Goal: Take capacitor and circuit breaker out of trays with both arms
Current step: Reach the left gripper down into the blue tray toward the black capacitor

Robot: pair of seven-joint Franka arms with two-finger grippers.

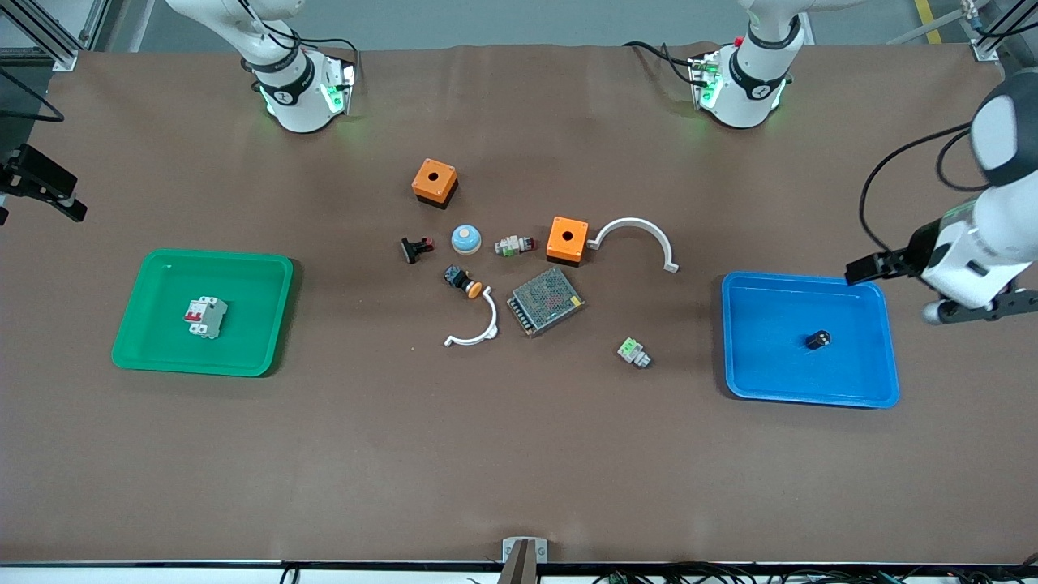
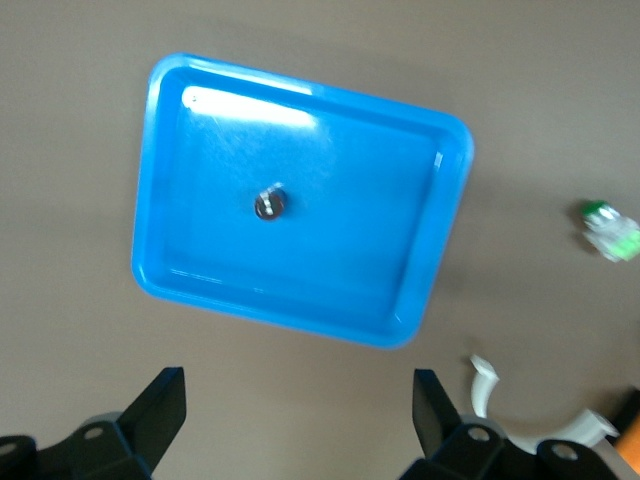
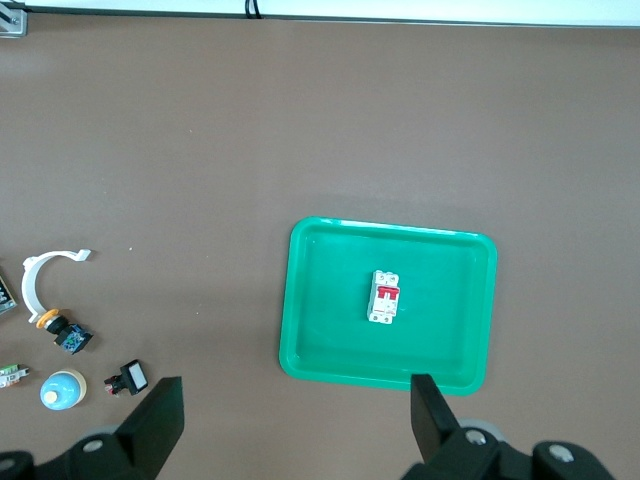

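In the blue tray (image 1: 859, 288) at the left arm's end of the counter (image 1: 519, 454), your capacitor (image 1: 817, 339) sits near the middle. Your left claw (image 2: 298, 415) hangs above the counter just beside that tray, released and empty. Well apart from the blue tray, at the right arm's end, the breaker (image 1: 205, 316) lies in the green tray (image 1: 243, 268); your right claw (image 3: 297, 415) is up over the counter, spread wide, holding nothing.

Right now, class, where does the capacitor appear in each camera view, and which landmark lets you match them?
Front view: the capacitor lies in the blue tray.
Left wrist view: the capacitor sits mid-tray.
Right wrist view: not in it.
Shared landmark: the blue tray.
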